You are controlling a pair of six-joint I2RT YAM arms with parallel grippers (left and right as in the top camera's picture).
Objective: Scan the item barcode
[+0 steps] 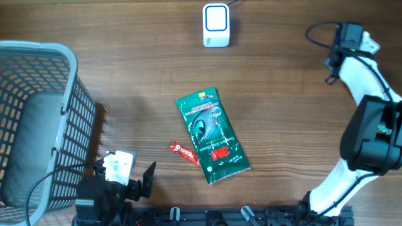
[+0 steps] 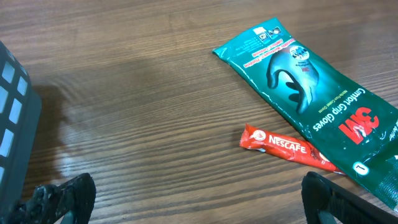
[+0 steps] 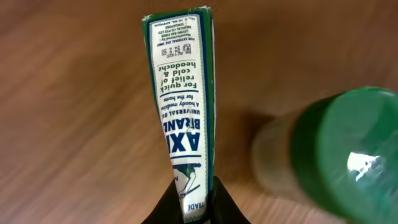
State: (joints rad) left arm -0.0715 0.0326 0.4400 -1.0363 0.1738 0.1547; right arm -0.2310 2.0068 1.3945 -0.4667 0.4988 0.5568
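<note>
Right gripper [image 3: 189, 194] was clamped on the green-and-white box [image 3: 183, 93]; left gripper [image 2: 198, 202] jaws stood wide apart, empty, near the glove packet [image 2: 311, 93]

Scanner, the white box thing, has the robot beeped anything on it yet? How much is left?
Done: the right hand grips a small green-and-white box. In hand: that box, held away from the white scanner. Left: setting the box down at right, then scanning the glove packet and red sachet. The glove packet and red sachet lie on the table; the left hand is open, empty.
</note>
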